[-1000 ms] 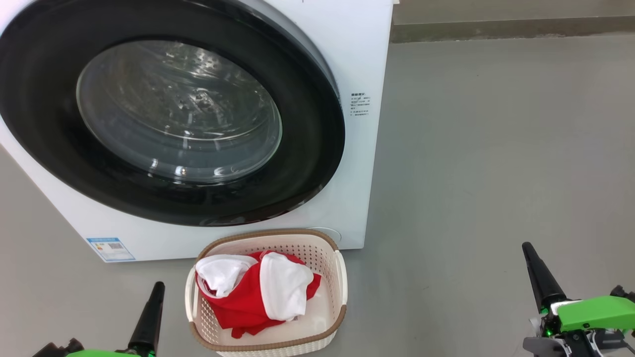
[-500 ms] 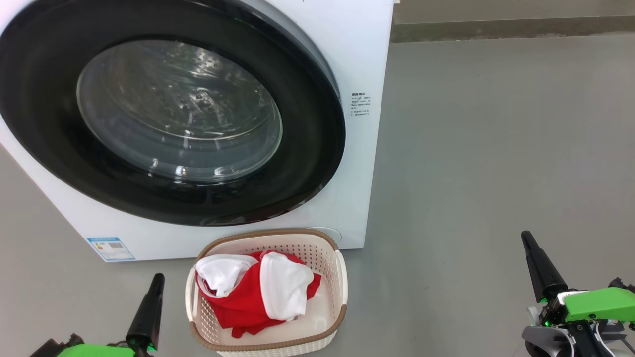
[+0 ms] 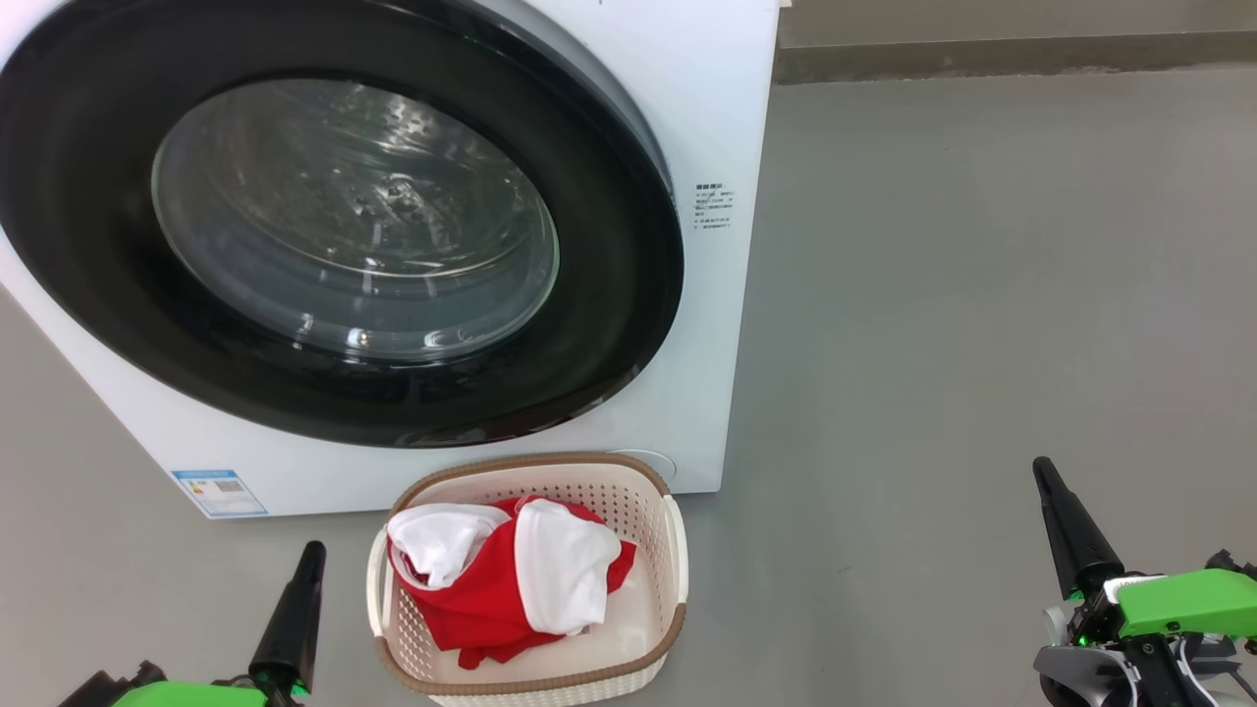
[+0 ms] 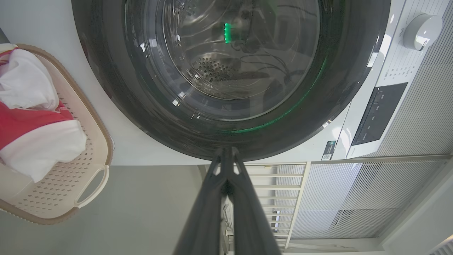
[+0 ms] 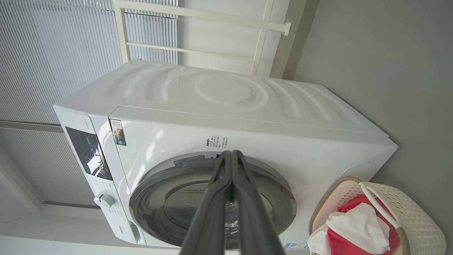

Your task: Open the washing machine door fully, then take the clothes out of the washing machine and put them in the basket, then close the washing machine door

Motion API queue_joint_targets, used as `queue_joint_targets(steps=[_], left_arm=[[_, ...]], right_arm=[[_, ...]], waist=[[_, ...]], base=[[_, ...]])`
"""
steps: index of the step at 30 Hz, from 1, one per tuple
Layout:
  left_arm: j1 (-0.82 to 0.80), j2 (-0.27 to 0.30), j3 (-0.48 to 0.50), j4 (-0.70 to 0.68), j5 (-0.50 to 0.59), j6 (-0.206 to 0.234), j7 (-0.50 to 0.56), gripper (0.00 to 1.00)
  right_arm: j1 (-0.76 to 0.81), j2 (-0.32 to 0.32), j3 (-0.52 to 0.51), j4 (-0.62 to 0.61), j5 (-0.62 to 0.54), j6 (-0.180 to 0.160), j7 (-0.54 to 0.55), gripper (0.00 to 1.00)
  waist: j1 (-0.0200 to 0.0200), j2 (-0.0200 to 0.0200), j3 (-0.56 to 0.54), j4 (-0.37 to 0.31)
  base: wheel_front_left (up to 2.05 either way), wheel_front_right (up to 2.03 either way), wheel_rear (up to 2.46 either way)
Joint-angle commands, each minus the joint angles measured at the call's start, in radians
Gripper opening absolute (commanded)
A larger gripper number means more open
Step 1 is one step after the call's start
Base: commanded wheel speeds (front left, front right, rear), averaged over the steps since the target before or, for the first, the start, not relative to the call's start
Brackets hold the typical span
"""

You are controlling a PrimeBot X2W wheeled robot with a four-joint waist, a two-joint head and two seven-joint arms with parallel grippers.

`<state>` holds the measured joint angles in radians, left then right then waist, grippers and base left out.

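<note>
The white washing machine (image 3: 707,118) fills the upper left of the head view, and its black-rimmed glass door (image 3: 344,216) lies closed flat against the front. Just in front of it on the floor stands the cream basket (image 3: 673,560), holding the red and white clothes (image 3: 511,579). My left gripper (image 3: 312,555) is shut and empty, low at the basket's left. Far off at the lower right, my right gripper (image 3: 1041,471) is shut too, holding nothing. The left wrist view looks at the door (image 4: 226,81) with the basket (image 4: 95,184) at its left; the right wrist view shows the machine (image 5: 226,102) and basket (image 5: 417,219).
Grey floor (image 3: 982,295) stretches open to the right of the machine. A wall skirting (image 3: 1011,54) runs along the back. White slatted panels and a railing (image 4: 354,198) stand beside the machine in the left wrist view.
The right gripper rose slightly in the head view during the first half second, and the left shifted a little; both have held still since. Door, basket and clothes have not moved.
</note>
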<state>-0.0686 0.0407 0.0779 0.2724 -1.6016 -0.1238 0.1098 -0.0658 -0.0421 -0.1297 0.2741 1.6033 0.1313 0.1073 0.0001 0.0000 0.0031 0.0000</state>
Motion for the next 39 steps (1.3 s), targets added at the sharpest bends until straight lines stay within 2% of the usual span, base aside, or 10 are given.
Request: queue_joint_targets(steps=[1,39], left_arm=[[-0.039,0.009,0.036,-0.027,-0.007,-0.007,0.004,0.0],[-0.039,0.009,0.036,-0.027,-0.007,-0.007,0.004,0.0]], right_arm=[[-0.042,-0.008,0.015,-0.029,0.005,-0.001,0.006,0.0],[-0.042,-0.008,0.015,-0.029,0.004,-0.001,0.007,0.0]], waist=[[-0.0001,0.0,0.0,0.0],[-0.0001,0.0,0.0,0.0]], base=[[0.0,0.0,0.0],[0.0,0.0,0.0]])
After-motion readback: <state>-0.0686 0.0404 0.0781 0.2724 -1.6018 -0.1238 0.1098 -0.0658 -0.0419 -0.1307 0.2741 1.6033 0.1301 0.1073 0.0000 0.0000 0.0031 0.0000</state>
